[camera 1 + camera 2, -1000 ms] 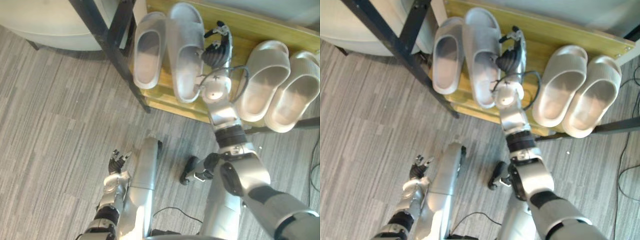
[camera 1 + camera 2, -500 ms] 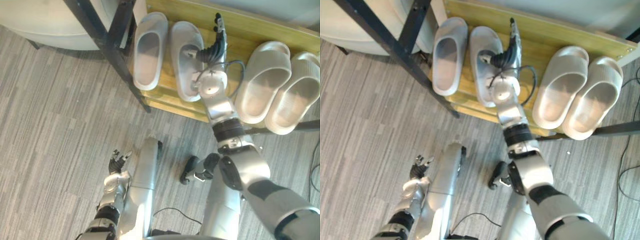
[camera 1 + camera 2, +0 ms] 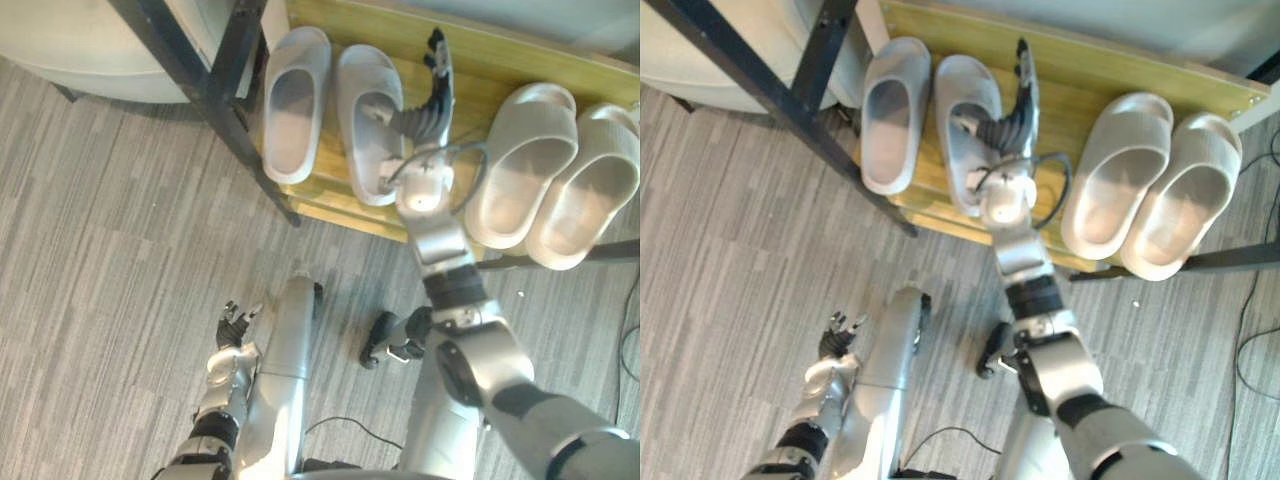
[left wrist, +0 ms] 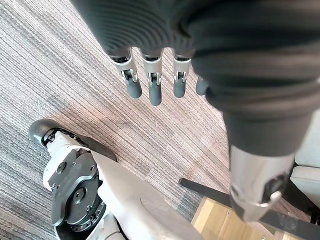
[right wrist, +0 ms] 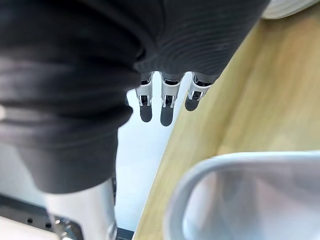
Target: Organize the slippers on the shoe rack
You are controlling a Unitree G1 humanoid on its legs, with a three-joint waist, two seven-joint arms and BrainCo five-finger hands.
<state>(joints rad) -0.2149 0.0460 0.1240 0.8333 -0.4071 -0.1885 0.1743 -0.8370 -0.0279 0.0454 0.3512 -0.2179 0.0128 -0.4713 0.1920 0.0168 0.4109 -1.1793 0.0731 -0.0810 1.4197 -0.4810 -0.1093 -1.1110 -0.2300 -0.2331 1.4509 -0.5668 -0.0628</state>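
Two pale grey slippers lie side by side, toes away from me, on the left end of the wooden shelf [image 3: 470, 60]: one [image 3: 295, 100] at the far left, the other [image 3: 366, 115] just right of it. My right hand [image 3: 432, 92] rests over the shelf at that second slipper's right edge. Its fingers [image 5: 161, 107] are straight and point to the back of the shelf, and the slipper's rim [image 5: 225, 165] sits close under the palm. Another pair of slippers [image 3: 525, 160] [image 3: 590, 190] lies on the shelf's right end. My left hand [image 3: 235, 325] hangs low over the carpet, fingers relaxed and holding nothing.
A black metal post [image 3: 215, 90] of the rack runs slantwise left of the slippers, and a dark bar [image 3: 610, 248] crosses under the right pair. A pale rounded object [image 3: 90, 50] stands at the upper left. Grey striped carpet [image 3: 100, 250] covers the floor.
The second grey slipper, held up above the shelf a second ago, now lies flat beside the first. My right hand has let it go and straightened its fingers. The left hand stayed still.
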